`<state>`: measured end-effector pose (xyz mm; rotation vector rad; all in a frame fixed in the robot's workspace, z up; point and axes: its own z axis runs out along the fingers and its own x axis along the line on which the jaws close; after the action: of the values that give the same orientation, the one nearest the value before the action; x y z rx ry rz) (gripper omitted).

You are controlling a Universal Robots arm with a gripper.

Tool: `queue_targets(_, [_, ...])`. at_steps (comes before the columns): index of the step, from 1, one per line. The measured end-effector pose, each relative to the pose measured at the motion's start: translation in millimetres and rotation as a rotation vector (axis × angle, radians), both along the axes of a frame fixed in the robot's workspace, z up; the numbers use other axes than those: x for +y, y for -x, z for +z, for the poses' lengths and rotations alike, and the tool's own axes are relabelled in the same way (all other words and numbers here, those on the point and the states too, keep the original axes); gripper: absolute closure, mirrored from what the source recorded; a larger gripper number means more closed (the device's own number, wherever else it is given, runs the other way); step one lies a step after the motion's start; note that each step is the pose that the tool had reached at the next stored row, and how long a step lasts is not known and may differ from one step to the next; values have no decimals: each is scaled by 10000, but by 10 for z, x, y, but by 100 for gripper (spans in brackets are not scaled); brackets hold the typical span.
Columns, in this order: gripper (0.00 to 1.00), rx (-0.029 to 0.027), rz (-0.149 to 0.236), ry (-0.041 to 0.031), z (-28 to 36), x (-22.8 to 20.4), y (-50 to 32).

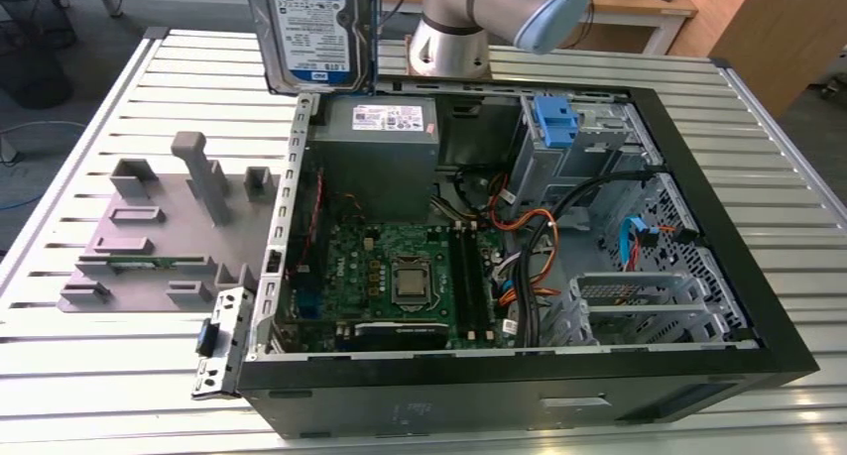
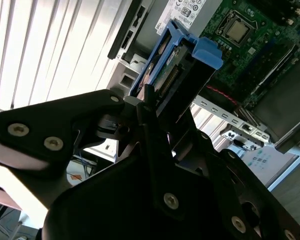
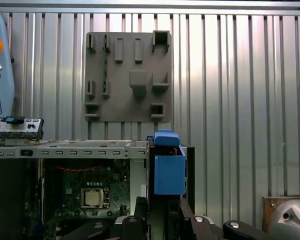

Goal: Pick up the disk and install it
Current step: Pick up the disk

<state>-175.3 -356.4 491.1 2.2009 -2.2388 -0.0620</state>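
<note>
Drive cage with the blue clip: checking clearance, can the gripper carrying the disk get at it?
Probably yes: the case lies open, no panel covers the drive cage, and the gripper holds the disk above the case. Cables lie beside the cage, not over it.

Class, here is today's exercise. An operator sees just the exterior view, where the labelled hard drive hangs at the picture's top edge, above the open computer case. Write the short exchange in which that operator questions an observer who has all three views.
Operator: The picture's top edge cuts off the flat rectangular silver-grey disk. Is anything holding it?
Observer: Yes. In the second wrist view the black metal gripper is shut on it.
Operator: Is there anything fitted along its edges?
Observer: In both wrist views a blue plastic carrier runs along its edges and ends in a blue tab at the end away from the gripper.
</note>
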Motion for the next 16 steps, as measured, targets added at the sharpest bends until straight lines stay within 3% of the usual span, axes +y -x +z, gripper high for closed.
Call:
queue_targets(11, [65, 0, 1, 0, -5, 0, -234])
queue_targets(16, [65, 0, -1, 0, -5, 0, -251])
